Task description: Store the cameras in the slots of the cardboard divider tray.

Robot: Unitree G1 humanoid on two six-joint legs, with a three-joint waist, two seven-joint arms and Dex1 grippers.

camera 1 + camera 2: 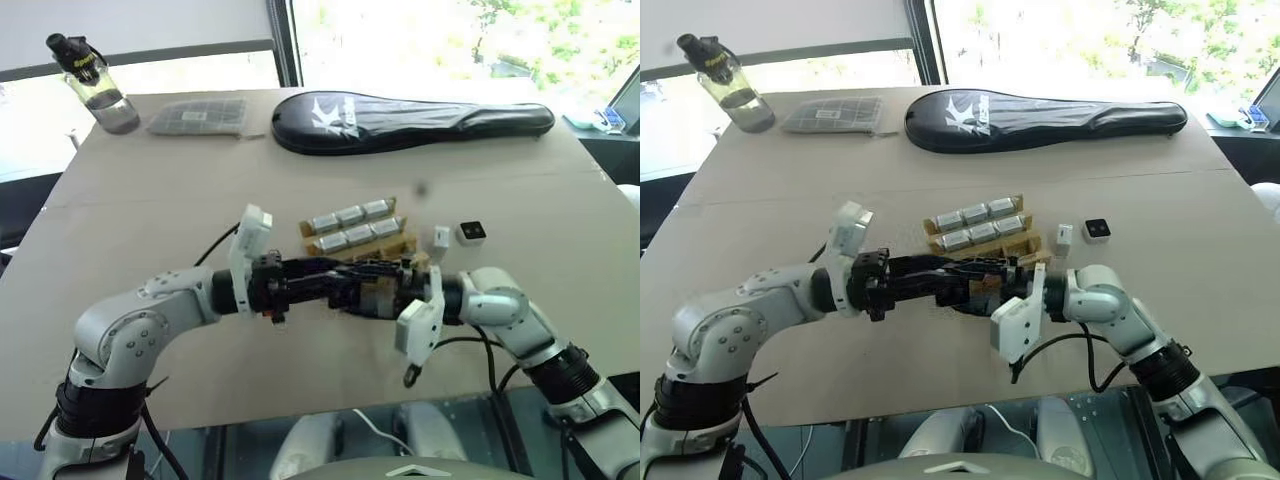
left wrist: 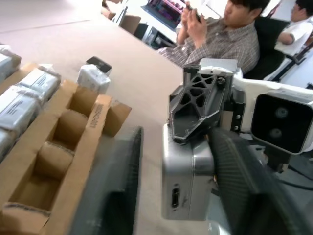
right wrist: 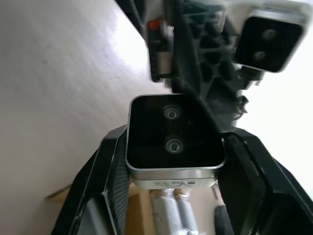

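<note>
1. Both arms meet over the bench [image 1: 150, 200], just at 6 o'clock of the cardboard divider tray [image 1: 395, 245].
2. Right tool [image 3: 171, 161]: clamped on the held camera [image 3: 173, 142]. Both fingers press its silver sides, and its black lens face points at the right wrist view.
3. Left tool [image 2: 176, 161]: fingers apart around the same held camera. There is a clear gap between one finger [image 2: 115, 196] and the silver body; the other finger sits close alongside, contact unclear.
4. The held camera is off the bench, between the two tools, near the tray's front edge and not in a slot.
5. Tray holds six cameras [image 1: 350, 215]: the far and middle rows are full, three each, lying side by side. The near row's three slots are empty cardboard.
6. Two loose cameras lie on the bench at 3 o'clock of the tray. One stands as a white block [image 1: 441, 236] just beside the tray. The other [image 1: 471, 233] is a bit further out, black face up.
7. Far side of bench: water bottle [image 1: 95, 85] at 10 o'clock, grey gridded packet [image 1: 197, 115] at 11 o'clock, black racket case [image 1: 410, 118] from 12 to 2 o'clock.
8. The left wrist view shows a seated person [image 2: 220, 29] beyond the bench edge, hands raised on a small device.
</note>
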